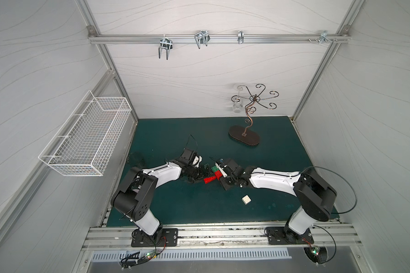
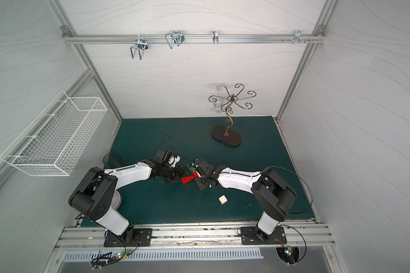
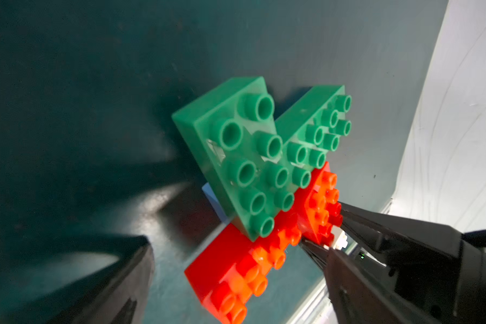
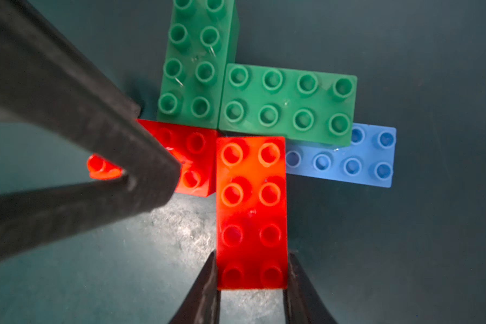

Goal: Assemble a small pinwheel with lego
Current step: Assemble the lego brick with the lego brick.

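The partly built pinwheel [image 4: 253,131] lies flat on the green mat: two green bricks [image 4: 288,103] and two red bricks sit on a blue brick [image 4: 348,168]. My right gripper [image 4: 251,273] is shut on the outer end of one red brick [image 4: 251,213], a finger on each long side. My left gripper [image 3: 240,252] is open, its fingers straddling the other red brick [image 3: 230,269]; one finger [image 4: 101,134] hides part of that brick. In both top views the grippers meet over the stack [image 1: 213,173] [image 2: 190,176]. The white square brick [image 1: 246,199] [image 2: 223,199] lies alone on the mat, nearer the front.
A curly dark wire stand [image 1: 244,138] rises at the back right of the mat. A white wire basket [image 1: 85,139] hangs on the left wall. A dark round object [image 1: 136,159] lies at the mat's left edge. Metal hooks [image 1: 165,48] hang from the rear rail.
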You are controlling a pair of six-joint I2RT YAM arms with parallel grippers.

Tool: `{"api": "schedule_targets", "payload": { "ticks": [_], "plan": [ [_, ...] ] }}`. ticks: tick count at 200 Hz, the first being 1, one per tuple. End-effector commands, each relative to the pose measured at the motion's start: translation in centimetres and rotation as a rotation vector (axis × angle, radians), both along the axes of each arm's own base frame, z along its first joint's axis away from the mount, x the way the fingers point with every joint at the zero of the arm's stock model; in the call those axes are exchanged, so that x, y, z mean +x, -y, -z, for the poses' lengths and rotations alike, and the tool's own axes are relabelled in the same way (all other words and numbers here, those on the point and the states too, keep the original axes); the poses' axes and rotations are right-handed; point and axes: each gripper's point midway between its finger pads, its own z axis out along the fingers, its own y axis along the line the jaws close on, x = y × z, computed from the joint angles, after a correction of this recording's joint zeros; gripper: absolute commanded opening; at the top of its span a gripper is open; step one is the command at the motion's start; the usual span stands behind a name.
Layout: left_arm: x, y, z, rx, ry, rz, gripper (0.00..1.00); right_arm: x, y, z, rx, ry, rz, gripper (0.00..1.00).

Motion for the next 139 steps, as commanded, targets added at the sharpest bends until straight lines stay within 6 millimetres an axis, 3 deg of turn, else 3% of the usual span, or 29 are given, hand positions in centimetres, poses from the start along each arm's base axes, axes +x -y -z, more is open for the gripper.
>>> {"api": "schedule_targets", "payload": {
  "ticks": [1, 36, 74, 112, 139],
  "plan": [
    [0.7, 0.5, -0.1, 0.000, 0.034, 0.016, 1.00, 0.3, -0.5, -0.6, 0.029, 0.011, -0.001, 0.14],
    [1.4, 0.3, -1.0, 0.023, 0.088, -0.014, 1.00, 0.3, -0.5, 0.7, -0.006, -0.010, -0.012, 0.13],
    [1.2, -0.2, 1.2, 0.101, 0.061, -0.058, 1.00, 0.3, -0.6, 0.6, 0.001, -0.010, -0.014, 0.13],
    [2.0, 0.0, 1.4, 0.066, 0.090, -0.144, 1.00, 0.2, -0.6, 0.7, 0.009, -0.020, -0.015, 0.13],
    [2.1, -0.2, 2.3, 0.109, 0.101, -0.177, 0.94, 0.1, -0.9, 0.8, 0.011, -0.026, -0.023, 0.13]
  ]
}}
